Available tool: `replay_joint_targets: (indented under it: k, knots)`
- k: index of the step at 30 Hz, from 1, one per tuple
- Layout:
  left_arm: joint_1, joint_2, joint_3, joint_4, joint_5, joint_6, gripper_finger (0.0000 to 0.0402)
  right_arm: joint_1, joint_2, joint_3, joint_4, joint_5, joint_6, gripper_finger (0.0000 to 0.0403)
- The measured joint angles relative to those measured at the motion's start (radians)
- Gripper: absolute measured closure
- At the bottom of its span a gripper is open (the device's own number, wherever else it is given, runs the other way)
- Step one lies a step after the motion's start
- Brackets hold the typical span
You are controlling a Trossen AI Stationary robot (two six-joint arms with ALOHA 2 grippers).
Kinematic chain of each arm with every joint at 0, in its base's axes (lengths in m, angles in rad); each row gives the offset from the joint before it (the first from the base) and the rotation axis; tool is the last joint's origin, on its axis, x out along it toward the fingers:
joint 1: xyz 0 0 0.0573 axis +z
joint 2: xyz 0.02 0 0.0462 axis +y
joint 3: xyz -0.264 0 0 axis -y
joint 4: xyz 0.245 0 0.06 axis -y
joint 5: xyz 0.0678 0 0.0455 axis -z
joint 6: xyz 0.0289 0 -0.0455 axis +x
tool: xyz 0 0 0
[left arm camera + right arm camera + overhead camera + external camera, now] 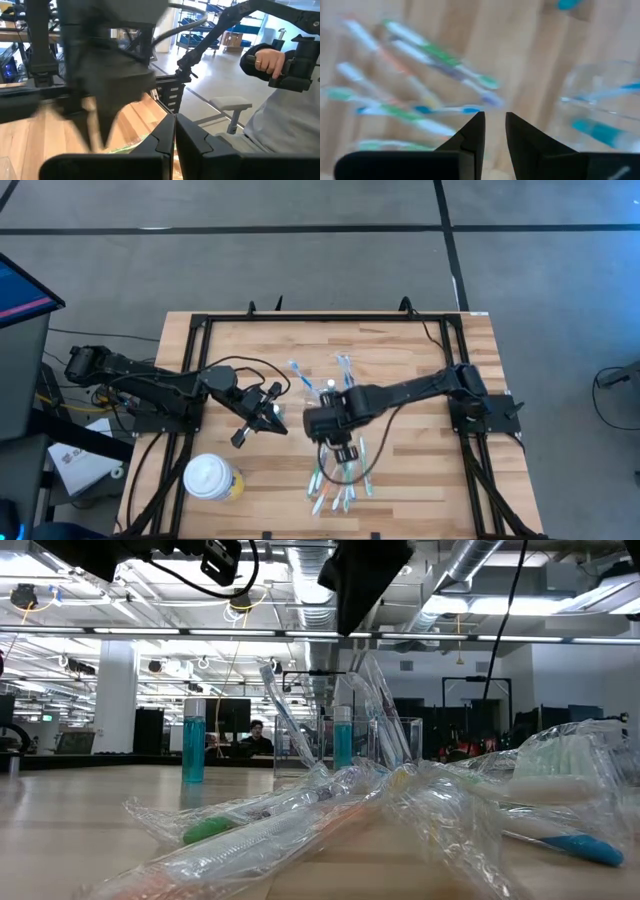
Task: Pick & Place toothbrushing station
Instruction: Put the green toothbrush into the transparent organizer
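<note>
The toothbrushing station, a clear oblong holder, stands on its base on the wooden table with a few toothbrushes upright in it; it also shows in the low view and the right wrist view. Several wrapped toothbrushes lie in a loose pile nearer the front edge. My right gripper points down over the end of the pile nearest the holder, slightly open, with nothing between its fingers. My left gripper hangs shut and level left of the holder, holding nothing.
A yellow cup with a white lid stands at the front left. Crinkled clear wrappers spread across the near part of the table. Beyond the table a person's hand grips a handle. Bare wood lies at the front right.
</note>
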Motion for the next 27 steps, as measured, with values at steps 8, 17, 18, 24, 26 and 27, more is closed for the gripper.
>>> replay_joint_targets:
  k: [8, 17, 18, 24, 26, 27]
  knots:
    - [0.000, 0.000, 0.000, 0.000, 0.000, 0.000, 0.0395, 0.098, 0.000, 0.000, -0.036, -0.013, 0.060, 0.0336]
    - [0.000, 0.000, 0.000, 0.000, 0.000, 0.000, 0.0395, 0.149, -0.018, -0.138, -0.027, -0.040, 0.234, 0.0336]
    - [0.000, 0.000, 0.000, 0.001, 0.000, 0.000, 0.0395, 0.151, -0.022, -0.161, -0.016, -0.040, 0.253, 0.0336]
    - [0.000, 0.000, 0.000, 0.001, -0.001, 0.000, 0.0395, 0.151, -0.080, -0.326, 0.089, -0.036, 0.399, 0.0336]
    - [0.000, 0.000, 0.000, 0.001, -0.001, 0.000, 0.0395, 0.146, -0.128, -0.412, 0.183, -0.031, 0.463, 0.0336]
    - [0.000, 0.000, 0.000, 0.001, -0.001, 0.001, 0.0395, 0.142, -0.156, -0.464, 0.222, -0.031, 0.496, 0.0336]
